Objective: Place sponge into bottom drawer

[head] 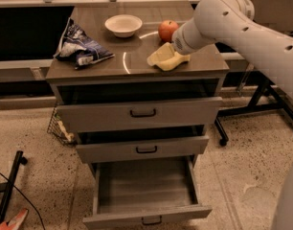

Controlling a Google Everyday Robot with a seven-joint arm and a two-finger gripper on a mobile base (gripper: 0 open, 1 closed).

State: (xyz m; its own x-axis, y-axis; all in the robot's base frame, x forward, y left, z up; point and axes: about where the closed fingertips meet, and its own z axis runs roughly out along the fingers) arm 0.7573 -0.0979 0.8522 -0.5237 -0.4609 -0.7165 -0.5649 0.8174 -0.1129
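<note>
So the pincer [174,51] is down at the back edge of the sponge [166,59], tucked under the end of the arm, and honestly I can't tell if it's wide, narrow or already clamping anything, the wrist hides it. The sponge lies flat on the table [103,67] right below and just in front of the pincer. The apple [168,30] is just behind the pincer, near the sponge but not touching it as far as I can see. The bowl [123,25] and bag [82,48] are well off to the pincer's side, no issue there. Handling-wise I'd guess this thing is super light and squishy, so it'll compress a lot before the grip really bites, and it won't break or slip much since foam is grippy. The wavy edges mean a bite at the very rim could just fold it over, so I'd pinch across the narrow width near the middle, deep enough to get real material between the pads. Being floppy, it'll probably droop on the way down. The drawer [142,185] is pulled open well below and in front of the pincer, nothing in it that I can see, so a loose drop from above should do
</note>
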